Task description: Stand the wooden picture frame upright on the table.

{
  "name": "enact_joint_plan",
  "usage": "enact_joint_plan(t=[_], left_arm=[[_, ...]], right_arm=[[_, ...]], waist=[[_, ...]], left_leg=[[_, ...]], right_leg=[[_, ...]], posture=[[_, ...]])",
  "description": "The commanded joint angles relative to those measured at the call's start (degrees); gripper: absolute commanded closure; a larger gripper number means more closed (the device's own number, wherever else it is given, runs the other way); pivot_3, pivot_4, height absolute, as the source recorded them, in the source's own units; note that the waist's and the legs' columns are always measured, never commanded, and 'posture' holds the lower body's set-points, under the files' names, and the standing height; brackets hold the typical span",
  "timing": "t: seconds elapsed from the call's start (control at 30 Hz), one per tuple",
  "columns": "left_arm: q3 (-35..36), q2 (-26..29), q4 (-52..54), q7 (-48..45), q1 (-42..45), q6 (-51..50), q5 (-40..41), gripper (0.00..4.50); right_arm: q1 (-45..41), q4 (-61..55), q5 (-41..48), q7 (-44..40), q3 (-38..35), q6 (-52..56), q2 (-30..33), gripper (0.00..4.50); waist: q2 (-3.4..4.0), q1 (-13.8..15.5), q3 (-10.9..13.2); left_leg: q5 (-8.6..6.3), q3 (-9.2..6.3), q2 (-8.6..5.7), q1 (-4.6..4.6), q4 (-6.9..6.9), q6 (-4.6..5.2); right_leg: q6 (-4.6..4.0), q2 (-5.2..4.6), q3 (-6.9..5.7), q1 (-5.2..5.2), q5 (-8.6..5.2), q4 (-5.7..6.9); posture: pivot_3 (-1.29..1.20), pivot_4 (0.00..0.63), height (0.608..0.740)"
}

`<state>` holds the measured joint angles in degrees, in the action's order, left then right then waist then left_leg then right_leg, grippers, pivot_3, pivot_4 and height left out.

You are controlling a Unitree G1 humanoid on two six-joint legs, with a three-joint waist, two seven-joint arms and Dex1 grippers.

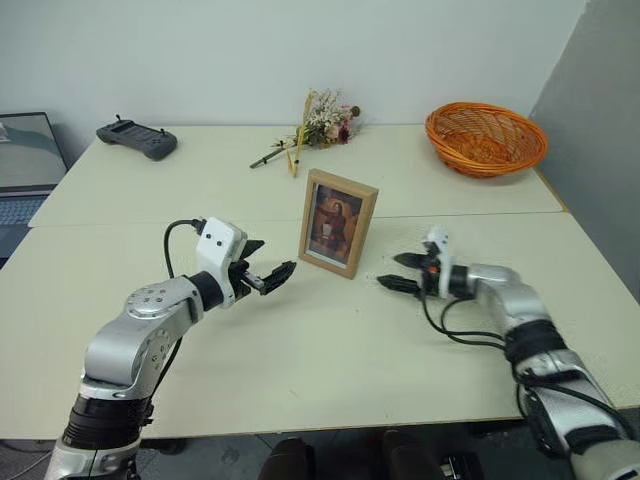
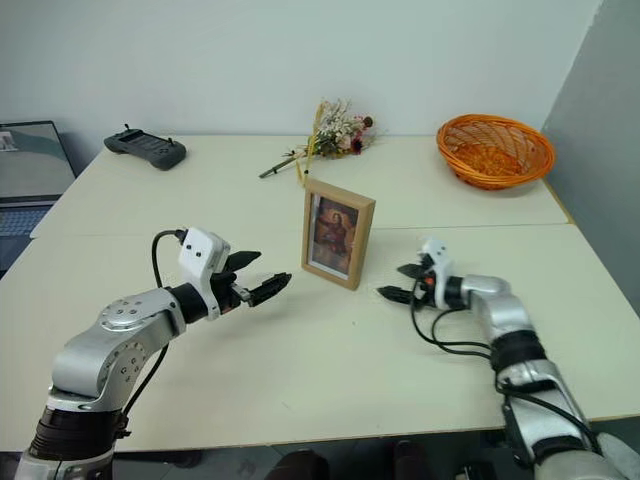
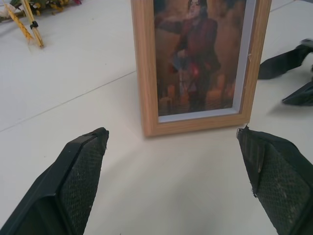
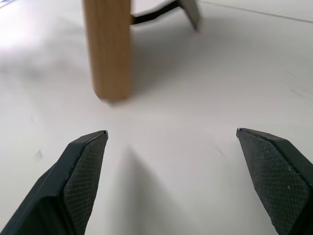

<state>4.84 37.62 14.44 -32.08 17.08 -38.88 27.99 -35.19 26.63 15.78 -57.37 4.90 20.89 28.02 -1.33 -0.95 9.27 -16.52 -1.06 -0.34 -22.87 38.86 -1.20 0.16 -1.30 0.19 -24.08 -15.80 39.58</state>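
Frame (image 1: 338, 222) upright on table (image 1: 330, 350), both arms low, fingers spread.

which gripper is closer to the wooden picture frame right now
Left, narrowly. The left gripper sits open just off the wooden picture frame on its left; the right gripper, also open, sits slightly farther off its right.

Frame: wooden picture frame (image 1: 338, 222), small, rectangular, light wood, portrait format
Picture: brownish portrait of a figure in dark red, inside a pale inner border
Pose: upright on its lower edge, leaning slightly back, front turned toward the near edge
Support: fold-out stand (image 4: 188, 11) spread behind, foot on the surface
Surface: pale cream table (image 1: 330, 370), 2 halves
Place: frame on the near half, just in front of the seam (image 1: 150, 220), near the middle
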Motion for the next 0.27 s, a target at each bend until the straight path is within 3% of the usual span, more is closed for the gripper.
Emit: enact_joint_plan(t=[0.03, 0.13, 0.27], left_arm=[[3.56, 3.78, -3.16, -3.94, 2.44, 2.35, -0.58, 0.0], [5.66, 7.28, -6.11, -8.72, 4.1, 0.07, 2.07, 0.0], [6.55, 11.7, -5.89, -15.72, 3.92, -2.83, 5.2, 0.0]], right_arm=[[3.96, -28.34, 7.85, 1.29, -4.24, 14.29, 5.72, 0.03], [4.93, -43.76, 14.27, 7.62, -6.97, 25.05, 5.17, 0.03], [5.47, -50.39, 16.48, 12.86, -7.87, 29.69, 3.82, 0.03]], waist=[[0.06, -0.32, 0.04], [0.06, -1.04, 0.03], [0.04, -0.88, 0.03]], left_leg=[[0.0, -0.02, 0.01, -0.02, -0.01, 0.01], [-0.01, -0.27, 0.02, 0.07, -0.05, 0.02], [-0.02, -0.45, 0.02, 0.07, -0.06, 0.04]], right_leg=[[0.0, 0.0, -0.01, -0.02, 0.0, 0.01], [0.0, 0.18, 0.08, -0.02, 0.0, 0.04], [0.0, 0.26, 0.02, 0.02, -0.02, -0.03]], posture=[[0.0, 0.15, 0.74], [0.0, 0.15, 0.74], [0.0, 0.15, 0.74]])
